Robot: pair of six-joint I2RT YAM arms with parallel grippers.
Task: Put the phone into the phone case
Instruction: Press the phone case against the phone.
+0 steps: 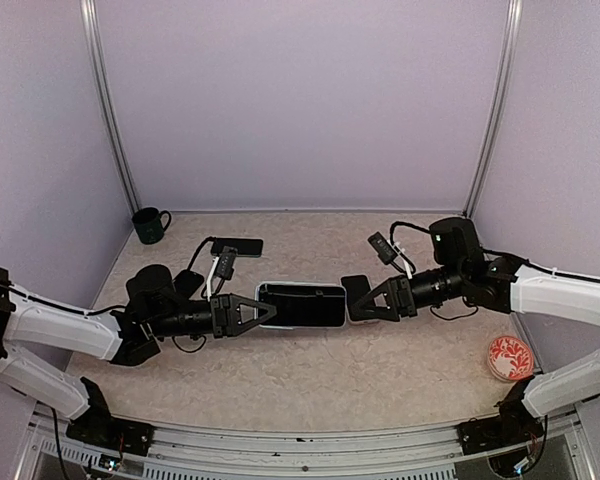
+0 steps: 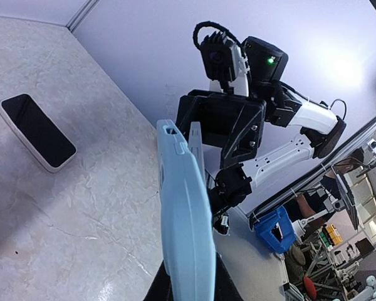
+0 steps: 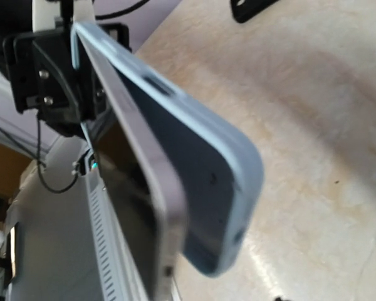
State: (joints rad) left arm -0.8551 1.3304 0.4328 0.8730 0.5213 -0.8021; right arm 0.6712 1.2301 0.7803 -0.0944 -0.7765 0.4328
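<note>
**Phone and case held between two arms above the table**

Nearest the camera, the two arm bases sat at the table's front rail, and a small red-patterned dish [image 1: 510, 357] lay on the marbled table [image 1: 310, 385] near the right arm's base. Above the middle of the table, the two arms reached toward each other. The left gripper [image 1: 270, 311] was closed on the left end of the pale blue phone case [image 1: 301, 305], holding it off the surface with its long axis running left to right. From the left wrist, the case [image 2: 187, 219] showed edge-on, rising from between the gripper's fingers toward the other arm. The right gripper [image 1: 352, 300] met the right end of the case, its jaws standing partly apart; whether they pressed on anything could not be told from the views. The right wrist camera showed a dark-screened phone [image 3: 147, 207] with a silver edge lying against the open face of the case [image 3: 207, 188], the near end of the phone not seated inside the case's rim, and the left gripper's black fingers [image 3: 53, 75] at the far end.

Farther back, a second dark phone [image 1: 237, 247] lay flat on the table behind the left arm, well apart from the held case. In the far left corner stood a dark green mug [image 1: 150, 225], upright, near the wall.
</note>
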